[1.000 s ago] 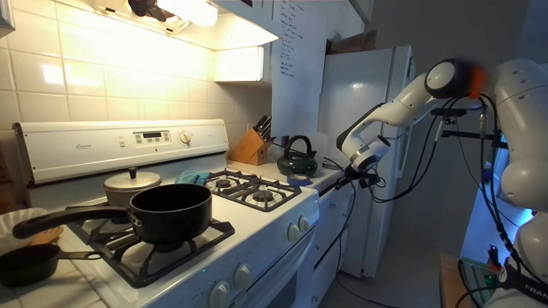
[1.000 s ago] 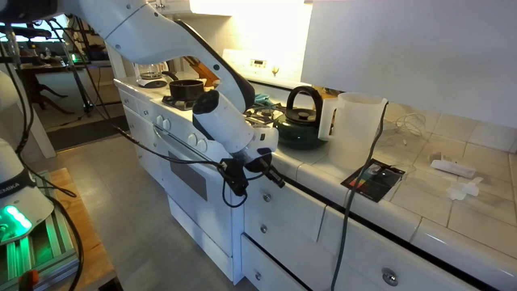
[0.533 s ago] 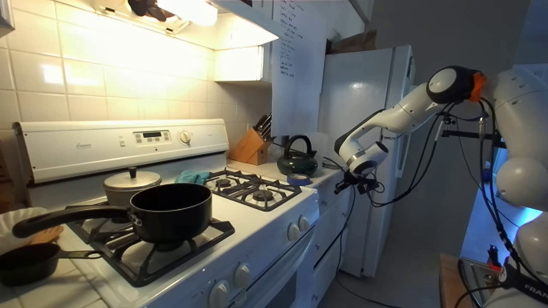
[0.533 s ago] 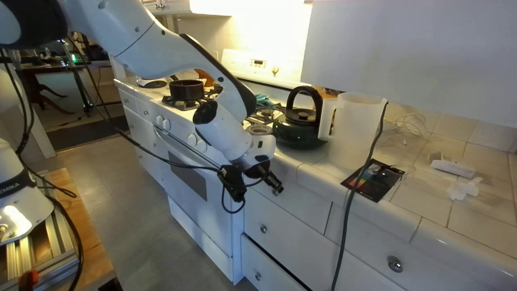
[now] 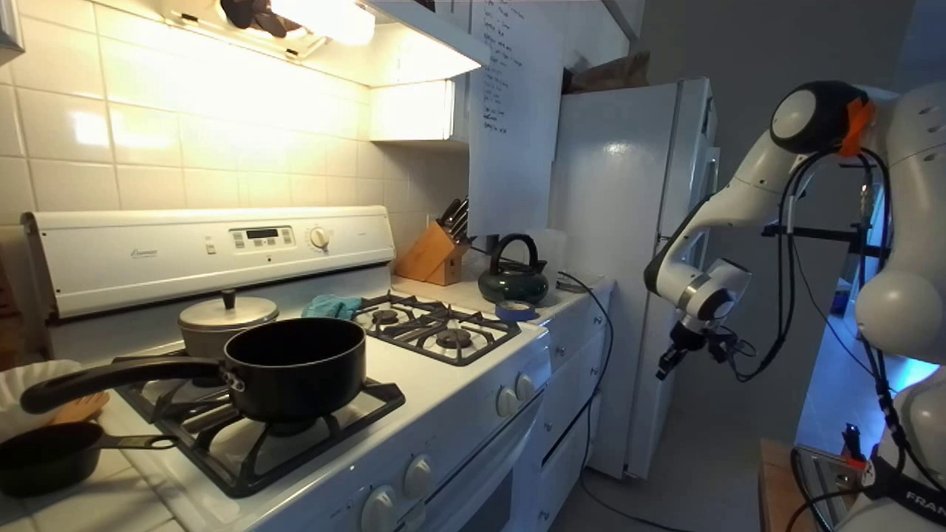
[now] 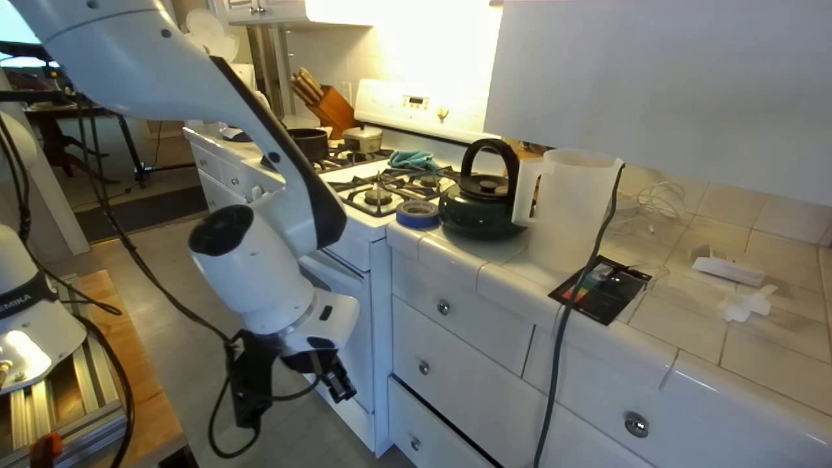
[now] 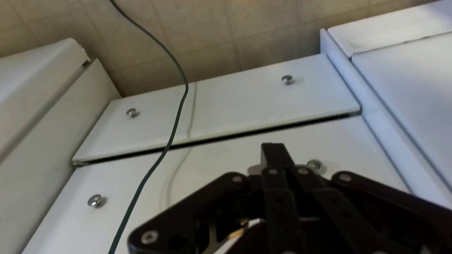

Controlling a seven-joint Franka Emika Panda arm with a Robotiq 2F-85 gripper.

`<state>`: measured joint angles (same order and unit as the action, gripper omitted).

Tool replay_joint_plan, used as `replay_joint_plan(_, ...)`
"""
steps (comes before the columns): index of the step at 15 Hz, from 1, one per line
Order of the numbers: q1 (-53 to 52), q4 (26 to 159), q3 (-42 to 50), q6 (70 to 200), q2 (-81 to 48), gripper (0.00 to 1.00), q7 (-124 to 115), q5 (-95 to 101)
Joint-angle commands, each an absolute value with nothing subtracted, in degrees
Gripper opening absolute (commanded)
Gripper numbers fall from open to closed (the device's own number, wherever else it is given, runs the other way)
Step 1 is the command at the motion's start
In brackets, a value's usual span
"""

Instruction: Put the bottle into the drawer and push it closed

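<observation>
The drawer (image 6: 484, 325) is the top white front under the counter, right beside the stove. It is shut flush, and it also shows in an exterior view (image 5: 569, 347). The bottle is out of view. My gripper (image 6: 343, 387) hangs in the air in front of the cabinet, apart from the drawer; it also shows in an exterior view (image 5: 665, 367). In the wrist view the fingertips (image 7: 278, 155) are together with nothing between them. That view is upside down and shows the lower drawers, with the floor at the top.
The lowest drawer (image 6: 422, 426) has a dark gap along its top edge; it also shows in the wrist view (image 7: 240, 100). A cable (image 6: 559, 338) hangs over the drawer fronts. A kettle (image 6: 481, 211), pitcher (image 6: 565, 208) and blue tape (image 6: 417, 214) stand on the counter.
A second ago a dark gap ran under the counter edge at the top drawer; half a second ago it was gone, the drawer pushed in. Since then my gripper has drawn back and lower.
</observation>
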<state>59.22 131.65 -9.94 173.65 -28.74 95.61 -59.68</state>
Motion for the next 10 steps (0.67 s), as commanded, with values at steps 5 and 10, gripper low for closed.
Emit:
replay_joint_plan(5, 47.7, 153.0, 9.9, 169.0, -3.6, 0.00, 92.2, -29.4)
replay_joint_plan(10, 45.3, 152.7, 12.0, 170.7, -1.5, 0.15, 90.9, -23.2)
